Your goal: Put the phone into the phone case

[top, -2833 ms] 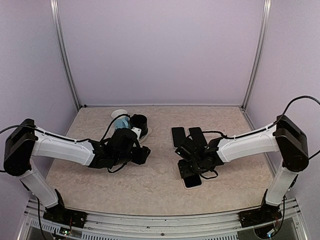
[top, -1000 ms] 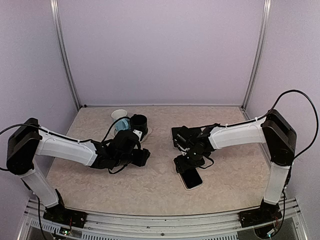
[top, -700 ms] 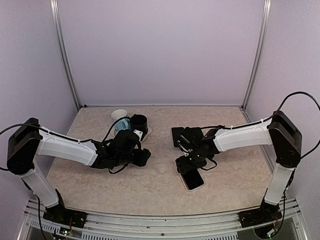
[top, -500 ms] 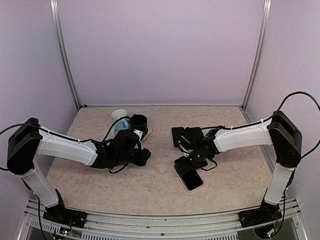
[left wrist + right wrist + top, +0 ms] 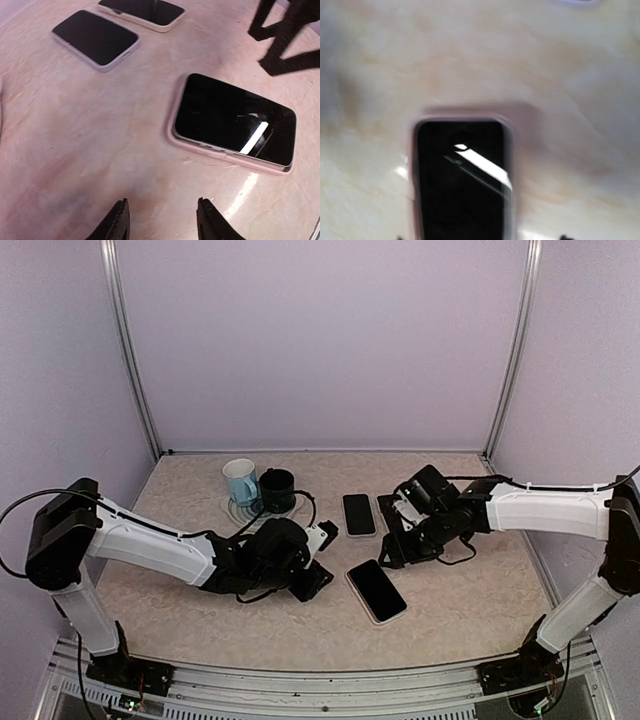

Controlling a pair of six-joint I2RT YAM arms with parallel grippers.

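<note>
A black phone (image 5: pixel 377 589) lies screen up inside a pale pink phone case (image 5: pixel 176 136) on the table, right of centre. My left gripper (image 5: pixel 317 581) stands just left of it, open, with nothing between its fingertips (image 5: pixel 119 216); the cased phone (image 5: pixel 233 122) lies ahead of them. My right gripper (image 5: pixel 394 549) hovers behind and a little right of the phone, apart from it and open. The right wrist view is blurred; the phone (image 5: pixel 460 175) fills its lower middle, and only the finger ends show at the bottom edge.
Two more cased phones (image 5: pixel 357 513) (image 5: pixel 95 37) lie side by side behind the pink one; the right arm partly hides the second (image 5: pixel 142 10). A light blue mug (image 5: pixel 239 480) and a black mug (image 5: pixel 277 488) stand at the back left on a coaster.
The right gripper has lifted off the phone and pulled back to the right. The left arm has swung right, toward the phone, uncovering the mugs. The left jaws have narrowed a little.
</note>
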